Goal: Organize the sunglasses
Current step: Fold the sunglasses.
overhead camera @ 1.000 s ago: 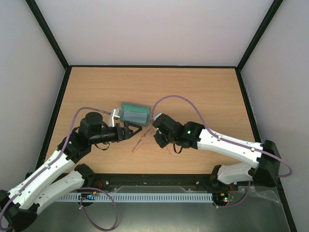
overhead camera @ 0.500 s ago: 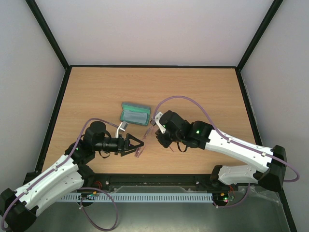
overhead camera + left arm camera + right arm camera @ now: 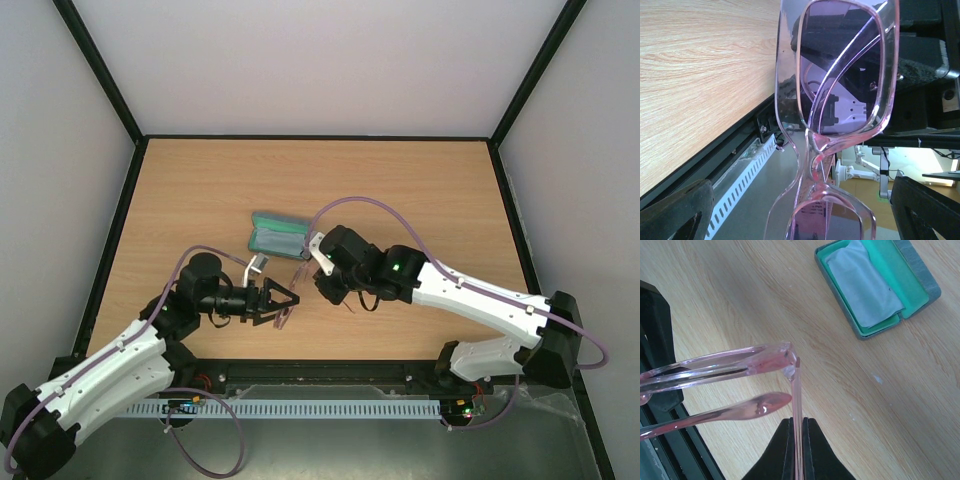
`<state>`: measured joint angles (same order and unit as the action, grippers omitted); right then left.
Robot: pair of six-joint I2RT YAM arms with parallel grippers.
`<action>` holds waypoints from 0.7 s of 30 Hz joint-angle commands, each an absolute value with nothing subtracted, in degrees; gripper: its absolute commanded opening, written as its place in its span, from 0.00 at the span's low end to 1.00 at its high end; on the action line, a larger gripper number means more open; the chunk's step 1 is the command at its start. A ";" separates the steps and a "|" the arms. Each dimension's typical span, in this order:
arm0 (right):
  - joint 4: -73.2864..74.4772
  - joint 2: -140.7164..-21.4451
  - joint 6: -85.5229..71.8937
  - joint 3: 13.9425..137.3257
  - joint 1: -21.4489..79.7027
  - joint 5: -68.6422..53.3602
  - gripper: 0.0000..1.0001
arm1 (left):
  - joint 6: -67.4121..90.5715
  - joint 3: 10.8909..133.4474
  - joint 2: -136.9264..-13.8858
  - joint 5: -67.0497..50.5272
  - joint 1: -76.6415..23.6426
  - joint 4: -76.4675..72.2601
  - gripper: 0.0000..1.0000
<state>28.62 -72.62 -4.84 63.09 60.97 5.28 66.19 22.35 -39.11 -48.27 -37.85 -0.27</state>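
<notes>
The sunglasses [image 3: 840, 75] are held clear of the bench [image 3: 420, 190], between the two arms and near its front edge. The right tool [image 3: 797, 427] is closed narrowly on one slim temple, with the front frame projecting toward the left arm. The left tool [image 3: 287, 305] stands fully wide, one finger on each side of the front frame, and does not appear to touch it. In the left wrist view the frame's long axis runs top to bottom, at right angles to the line between the fingers, so closing there would probably clamp across the front near the bridge. The open case [image 3: 902, 277], with the cloth [image 3: 865, 285] lying inside it, sits farther from the arm bases than the sunglasses, near both tools. The top view gives this layout but shows the thin frame only as a faint pink trace. The right wrist view alone confirms the temple grip and the second temple hanging free.
</notes>
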 commanded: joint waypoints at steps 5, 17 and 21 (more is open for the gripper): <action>29.21 -75.53 -3.01 65.92 60.67 4.50 0.02 | 66.12 21.16 -39.42 -48.95 -37.88 -1.23 0.96; 29.18 -76.81 -1.80 67.10 60.69 5.13 0.01 | 66.72 19.37 -40.74 -49.41 -38.01 -3.52 0.46; 29.07 -77.28 -1.80 67.27 60.73 5.35 0.01 | 67.05 19.21 -41.08 -49.48 -38.06 -4.17 0.39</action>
